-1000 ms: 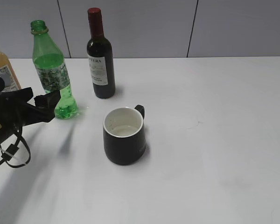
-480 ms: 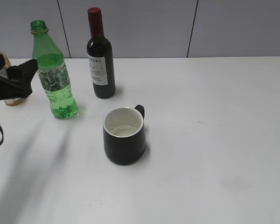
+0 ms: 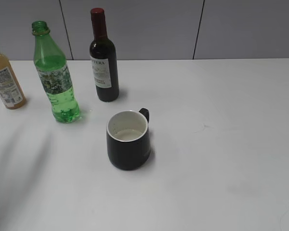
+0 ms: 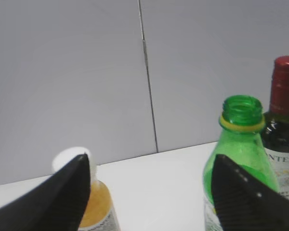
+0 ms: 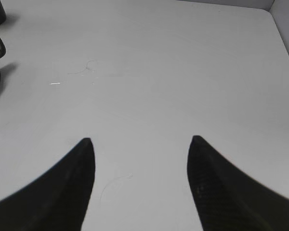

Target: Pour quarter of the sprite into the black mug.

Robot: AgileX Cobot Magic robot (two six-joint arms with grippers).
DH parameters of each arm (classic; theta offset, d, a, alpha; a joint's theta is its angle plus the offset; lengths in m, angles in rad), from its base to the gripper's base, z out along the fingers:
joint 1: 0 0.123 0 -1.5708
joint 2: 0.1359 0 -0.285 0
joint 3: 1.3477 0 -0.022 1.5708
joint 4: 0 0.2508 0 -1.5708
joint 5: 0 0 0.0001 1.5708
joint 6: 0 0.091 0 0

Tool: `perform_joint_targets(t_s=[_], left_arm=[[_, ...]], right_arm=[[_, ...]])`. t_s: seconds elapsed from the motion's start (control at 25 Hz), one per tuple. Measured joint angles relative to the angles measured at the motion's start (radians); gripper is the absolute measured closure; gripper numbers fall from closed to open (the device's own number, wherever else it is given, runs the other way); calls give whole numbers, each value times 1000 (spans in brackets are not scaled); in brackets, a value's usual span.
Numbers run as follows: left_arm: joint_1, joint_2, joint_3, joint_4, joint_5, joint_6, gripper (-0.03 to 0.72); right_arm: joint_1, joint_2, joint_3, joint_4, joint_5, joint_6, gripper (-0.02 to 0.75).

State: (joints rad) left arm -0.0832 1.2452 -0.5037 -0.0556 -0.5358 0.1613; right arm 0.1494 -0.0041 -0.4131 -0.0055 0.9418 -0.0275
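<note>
Back-left row: orange-liquid bottle (image 3: pixel 6 79), sprite bottle (image 3: pixel 55 79) and wine bottle (image 3: pixel 103 60) stand upright, apart, with gaps of bare table (image 3: pixel 221 144) between them.
Centre: black mug (image 3: pixel 128 139) stands alone, in front of the wine bottle and right of the sprite bottle, touching neither.
Right half: bare table surface.
Left gripper (image 4: pixel 151 185): jaws spread, with the orange-liquid bottle and sprite bottle behind their tips.
Right gripper (image 5: pixel 140 144): jaws spread over bare table, mug handle at far left.

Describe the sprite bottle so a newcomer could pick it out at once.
On the white table, three bottles stand along the back left, behind the black mug. The sprite is the middle one, between the orange-liquid bottle and the dark wine bottle. It alone is clear green plastic with an open, capless neck.
</note>
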Motion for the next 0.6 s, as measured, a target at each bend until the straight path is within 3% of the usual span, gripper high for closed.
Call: perform_joint_targets(t_s=[0.16,0.6], left_arm=[[43,-65,-112,44,269,1,96],[46,-188,-374,24,1019,1,99]], right_arm=[[0,0,0,0,0,0,274],[0,0,0,0,0,0,274]])
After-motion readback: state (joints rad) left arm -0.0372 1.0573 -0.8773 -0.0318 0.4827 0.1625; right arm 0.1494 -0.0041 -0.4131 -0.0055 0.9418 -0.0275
